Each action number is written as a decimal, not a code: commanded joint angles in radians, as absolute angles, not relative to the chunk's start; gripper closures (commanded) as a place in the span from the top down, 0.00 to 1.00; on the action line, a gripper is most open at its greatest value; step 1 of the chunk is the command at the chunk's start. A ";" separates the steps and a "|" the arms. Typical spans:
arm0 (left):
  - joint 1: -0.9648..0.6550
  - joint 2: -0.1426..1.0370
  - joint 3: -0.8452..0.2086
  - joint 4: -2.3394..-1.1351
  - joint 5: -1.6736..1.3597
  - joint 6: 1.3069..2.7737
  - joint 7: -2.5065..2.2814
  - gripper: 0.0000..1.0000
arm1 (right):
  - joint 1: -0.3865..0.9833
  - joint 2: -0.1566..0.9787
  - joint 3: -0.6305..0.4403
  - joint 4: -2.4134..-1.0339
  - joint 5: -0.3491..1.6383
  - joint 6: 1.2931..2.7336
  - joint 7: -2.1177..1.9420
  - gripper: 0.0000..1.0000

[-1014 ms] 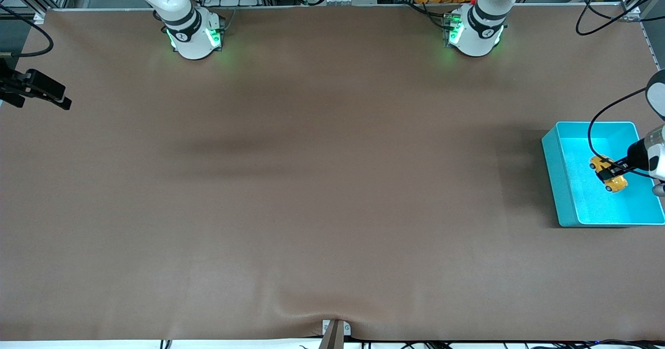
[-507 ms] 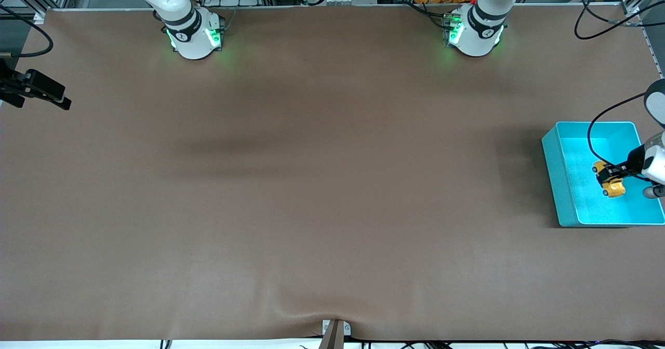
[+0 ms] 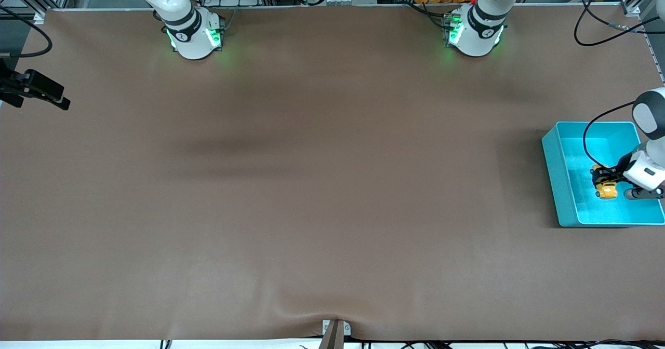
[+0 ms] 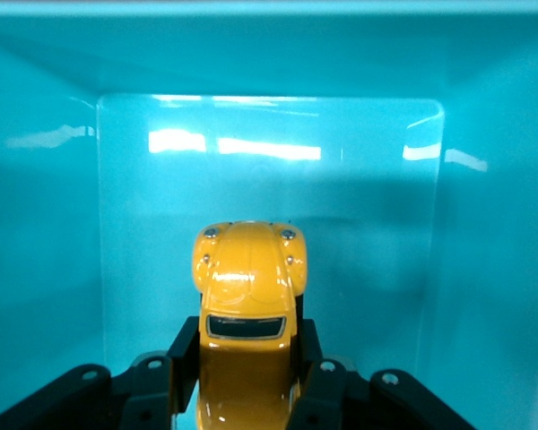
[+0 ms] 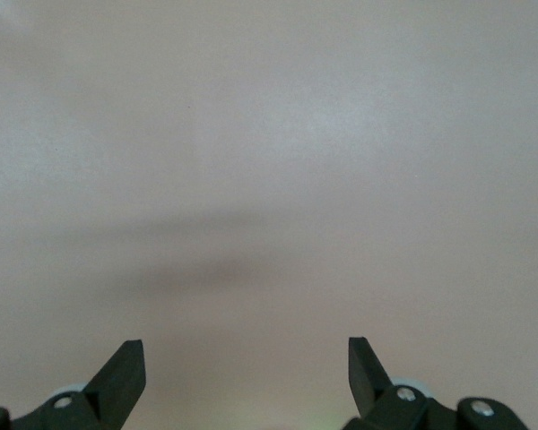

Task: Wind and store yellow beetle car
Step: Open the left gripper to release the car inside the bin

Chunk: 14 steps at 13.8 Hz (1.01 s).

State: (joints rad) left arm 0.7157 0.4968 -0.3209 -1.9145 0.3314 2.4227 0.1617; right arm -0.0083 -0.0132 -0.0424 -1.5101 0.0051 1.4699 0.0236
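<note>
left wrist view shows the left gripper (image 4: pixel 247 358) pinching the yellow beetle car (image 4: pixel 248 296) by its sides, inside the teal bin (image 4: pixel 45 224), which sits at the left arm's end of the table (image 3: pixel 311 183). whether the car touches the bin floor i cannot tell. right gripper (image 5: pixel 247 372) waits over bare table, fingers spread wide.

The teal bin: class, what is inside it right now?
Inside the teal bin is the yellow beetle car, clamped by the left gripper. The gripper covers the car's middle; the right gripper waits open elsewhere.
</note>
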 commanded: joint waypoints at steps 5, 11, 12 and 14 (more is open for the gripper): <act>0.735 0.575 -0.331 -1.898 0.379 2.442 0.176 0.00 | -0.023 -0.037 -0.021 -1.529 -0.008 1.473 0.023 1.00; 0.736 0.620 -0.330 -1.881 0.380 2.444 0.163 0.69 | -0.020 -0.038 -0.021 -1.528 -0.008 1.473 0.026 1.00; 0.736 0.611 -0.331 -1.881 0.382 2.444 0.163 1.00 | -0.021 -0.037 -0.021 -1.528 -0.008 1.473 0.025 1.00; 0.730 0.566 -0.336 -1.885 0.383 2.438 0.169 1.00 | -0.021 -0.037 -0.021 -1.526 -0.008 1.473 0.025 1.00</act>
State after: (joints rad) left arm 0.7248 0.6043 -0.3235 -1.8873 0.3532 2.4418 0.1682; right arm -0.0084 -0.0144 -0.0360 -1.5103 0.0050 1.4699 0.0236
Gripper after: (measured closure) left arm 0.269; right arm 0.000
